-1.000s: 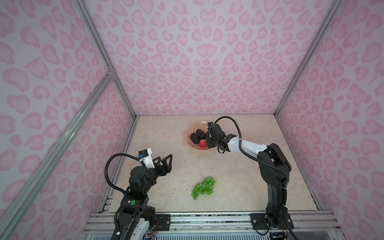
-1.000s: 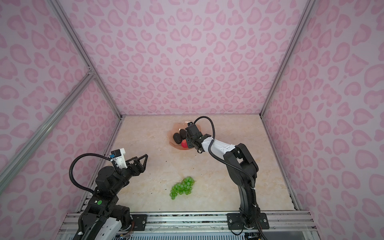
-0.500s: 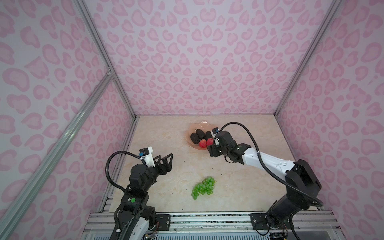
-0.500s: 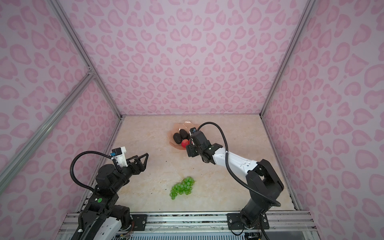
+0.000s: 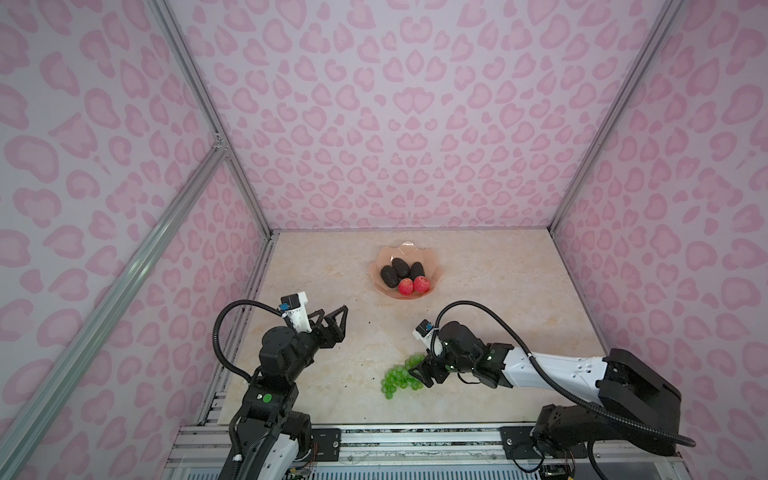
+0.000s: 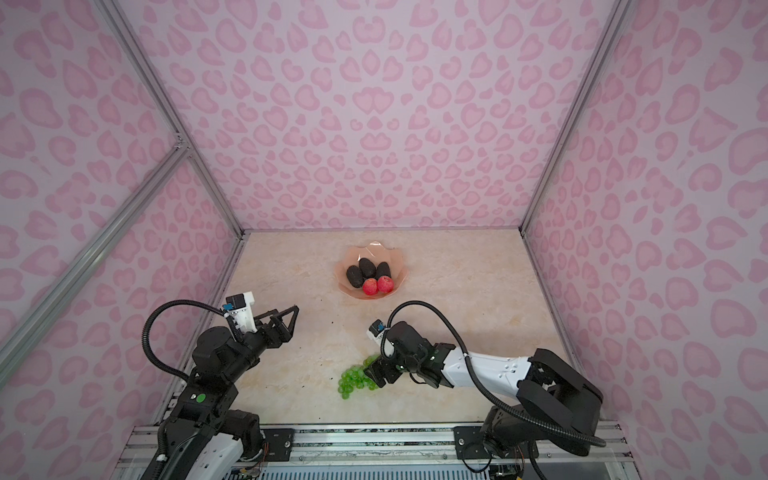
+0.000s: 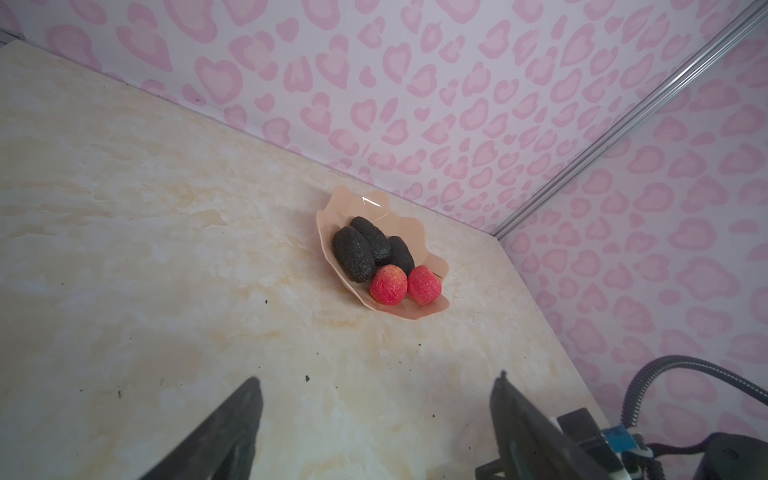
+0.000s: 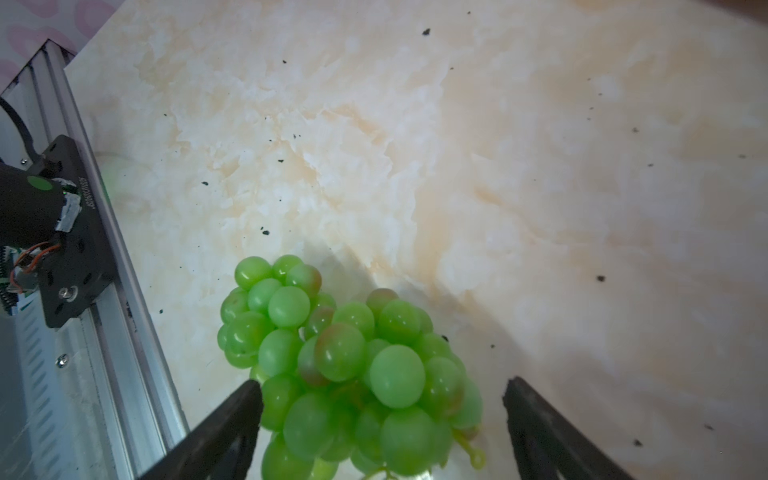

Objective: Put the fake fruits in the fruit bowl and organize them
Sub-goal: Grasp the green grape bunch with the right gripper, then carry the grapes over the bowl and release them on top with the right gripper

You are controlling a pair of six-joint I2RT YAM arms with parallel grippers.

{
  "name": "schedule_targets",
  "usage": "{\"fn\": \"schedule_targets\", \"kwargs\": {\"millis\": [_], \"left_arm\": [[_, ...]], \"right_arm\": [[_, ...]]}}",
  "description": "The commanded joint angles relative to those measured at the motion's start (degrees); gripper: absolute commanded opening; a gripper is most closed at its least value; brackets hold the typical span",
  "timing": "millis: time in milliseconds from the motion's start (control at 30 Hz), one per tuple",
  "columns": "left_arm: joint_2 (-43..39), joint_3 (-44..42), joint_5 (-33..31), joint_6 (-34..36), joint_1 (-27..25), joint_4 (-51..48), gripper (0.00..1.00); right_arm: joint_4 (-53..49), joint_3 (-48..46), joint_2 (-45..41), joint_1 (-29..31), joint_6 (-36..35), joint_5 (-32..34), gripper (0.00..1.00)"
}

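Pink heart-patterned walls (image 5: pixel 399 124) with aluminium corner rails enclose a cream marbled table (image 5: pixel 478 291), which carries scattered dark specks. Bowl (image 5: pixel 432 259), peach-pink with a scalloped rim, sits on the far half of the table near the middle. Inside it lie three avocados (image 5: pixel 400 268), black and rough, side by side, with two red apples at their near side, touching one another and resting against the near rim; the left wrist view confirms this arrangement, bowl (image 7: pixel 424 232), avocados (image 7: pixel 353 253), apples (image 7: pixel 388 284). Grapes (image 5: pixel 397 378), a glossy green bunch, lie on the near part of the table, well apart from the bowl and outside it. Right gripper (image 5: pixel 417 372) is low at the right end of the bunch, its fingers spread wide; in the right wrist view the gripper (image 8: pixel 382 403) has the grapes (image 8: pixel 345 357) between its two dark fingers (image 8: pixel 237 419), with the one finger just at the fruit and the other standing clear of it, so nothing is clamped. Left gripper (image 5: pixel 334 318) is raised over the near left part of the table, pointing toward the bowl, fingers apart and holding nothing; the left wrist view shows both fingers (image 7: pixel 232 424) separated over bare table. Both top views agree on bowl (image 6: pixel 397 259), grapes (image 6: pixel 353 380) and both grippers, left (image 6: pixel 284 318) and right (image 6: pixel 372 370).
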Motion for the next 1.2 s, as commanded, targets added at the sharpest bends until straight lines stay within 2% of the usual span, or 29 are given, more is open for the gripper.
{"fn": "schedule_targets", "kwargs": {"millis": [0, 100, 367, 500, 700, 833, 1033, 1167], "left_arm": [[-0.7, 0.0, 0.2, 0.5, 0.0, 1.4, 0.86], [-1.3, 0.1, -0.2, 0.5, 0.0, 1.0, 0.86], [-1.5, 0.6, -0.2, 0.6, 0.0, 0.7, 0.86], [-1.5, 0.9, -0.4, 0.9, 0.1, 0.3, 0.86], [-1.1, 1.3, -0.6, 1.3, 0.0, 0.3, 0.86], [-0.7, 1.3, -0.5, 1.3, 0.0, 0.6, 0.86], [-0.7, 1.5, -0.5, 1.6, 0.1, 0.5, 0.86], [-0.7, 1.6, -0.7, 1.8, 0.0, 0.3, 0.86]], "right_arm": [[4.2, 0.3, 3.2, 0.2, -1.8, -4.8, 0.9], [4.2, 1.0, 6.6, 0.3, -2.1, -6.6, 0.85], [5.2, 2.3, 10.7, 0.3, -2.1, -5.9, 0.51], [4.5, 3.5, 8.8, 0.2, -1.2, -5.1, 0.4], [1.5, 9.3, 2.9, -2.0, 0.6, -5.1, 0.36], [0.4, 16.3, 1.8, -5.5, -0.1, -5.5, 0.35], [0.9, 28.4, 6.7, -12.8, -3.3, -6.0, 0.34], [5.5, 35.4, 13.5, -17.8, -3.2, -8.1, 0.35]]}}
